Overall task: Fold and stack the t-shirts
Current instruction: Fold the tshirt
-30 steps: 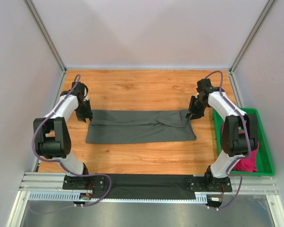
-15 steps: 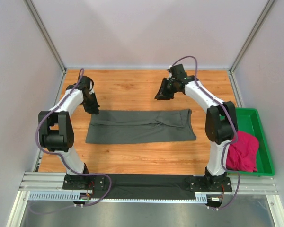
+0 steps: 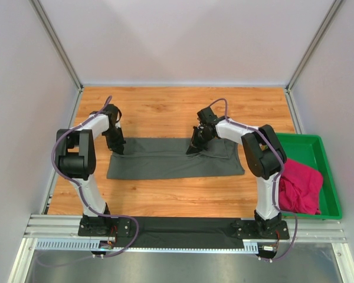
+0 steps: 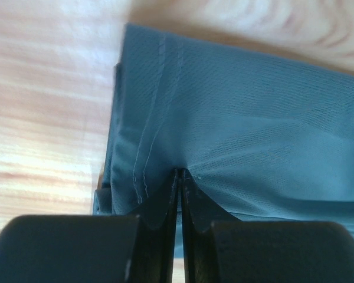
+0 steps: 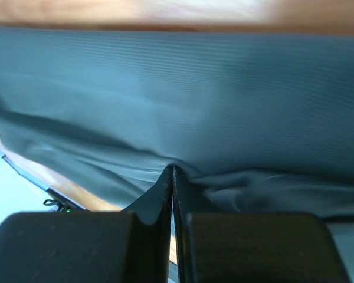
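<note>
The dark charcoal grey t-shirt (image 3: 171, 164) lies folded into a long flat strip across the middle of the wooden table (image 3: 165, 109). My left gripper (image 3: 119, 147) is on the lengthwise fold near the strip's left end, jaws shut, with the cloth (image 4: 253, 118) puckering at the tips of the gripper (image 4: 181, 172). My right gripper (image 3: 194, 148) is on the strip's lengthwise fold near its middle, jaws shut, cloth (image 5: 194, 88) tented up at the tips of the gripper (image 5: 172, 168). The magenta-pink t-shirt (image 3: 300, 186) lies crumpled in the tray.
A green plastic tray (image 3: 333, 188) stands at the table's right edge, beside the right arm's base. A dark cloth strip (image 3: 183, 232) lies along the front rail between the arm bases. Grey walls close in the left, right and back.
Both grippers came down on the shirt: the left on the lengthwise fold near the left end, the right moved left to the middle of that fold.
</note>
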